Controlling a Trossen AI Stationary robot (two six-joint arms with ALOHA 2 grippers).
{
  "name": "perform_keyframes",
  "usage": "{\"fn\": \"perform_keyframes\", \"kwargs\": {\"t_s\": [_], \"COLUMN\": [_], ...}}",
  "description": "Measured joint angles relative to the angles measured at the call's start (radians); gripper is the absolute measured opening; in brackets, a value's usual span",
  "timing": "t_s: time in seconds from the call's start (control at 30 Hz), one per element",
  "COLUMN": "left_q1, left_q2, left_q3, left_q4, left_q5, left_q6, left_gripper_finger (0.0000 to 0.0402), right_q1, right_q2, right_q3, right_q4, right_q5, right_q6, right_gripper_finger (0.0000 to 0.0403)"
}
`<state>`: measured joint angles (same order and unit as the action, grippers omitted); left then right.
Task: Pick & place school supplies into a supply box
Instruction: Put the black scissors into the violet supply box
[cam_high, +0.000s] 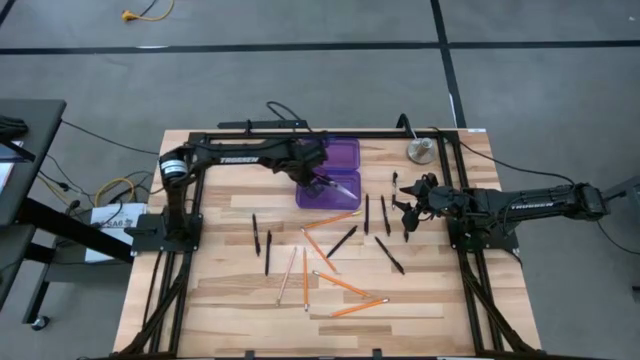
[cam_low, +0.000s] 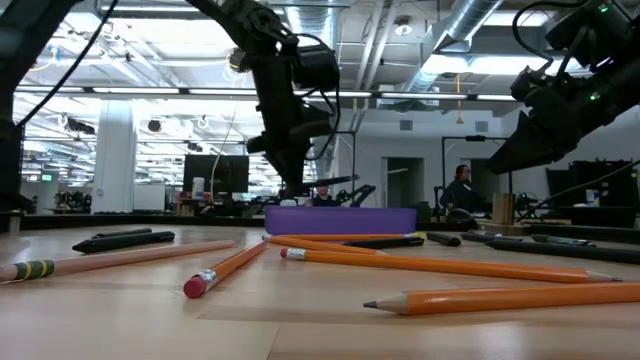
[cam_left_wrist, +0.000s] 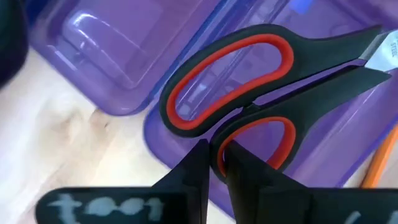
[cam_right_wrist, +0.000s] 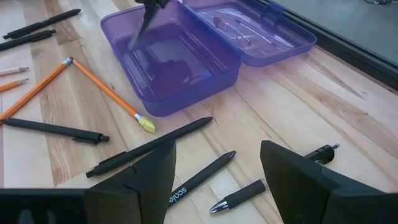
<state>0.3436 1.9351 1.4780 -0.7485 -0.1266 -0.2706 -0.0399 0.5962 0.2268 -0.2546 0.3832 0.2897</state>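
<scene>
Black pens (cam_high: 262, 240) lie at the left of the wooden table (cam_high: 220, 300), wooden pencils (cam_high: 288, 277) and orange pencils (cam_high: 340, 285) spread mid-table, more pens (cam_high: 388, 255) to the right. A silver disc (cam_high: 420, 151) sits at the far right corner. Beyond the table is an open office with ceiling lights and a person (cam_low: 462, 188) far off. The left gripper (cam_high: 318, 178) hangs over the open purple box (cam_high: 345, 155), clamped on the scissors (cam_left_wrist: 249, 93) by a red-lined handle, blades above the tray. The right gripper (cam_right_wrist: 217, 171) hovers spread wide over pens just right of the box
</scene>
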Motion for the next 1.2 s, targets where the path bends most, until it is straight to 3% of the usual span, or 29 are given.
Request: {"fn": "perform_keyframes", "kwargs": {"t_s": [1.2], "left_q1": [-0.006], "left_q2": [0.062], "left_q3": [-0.001], "left_q4": [0.005], "left_q5": [-0.037], "left_q6": [-0.012], "left_gripper_finger": [0.0027], "right_q1": [0.0], "right_q2": [0.0], "right_q3": [0.0], "right_q4": [-0.008], "right_q5": [-0.001], "right_q6": [0.0], "right_gripper_finger": [0.023]}}
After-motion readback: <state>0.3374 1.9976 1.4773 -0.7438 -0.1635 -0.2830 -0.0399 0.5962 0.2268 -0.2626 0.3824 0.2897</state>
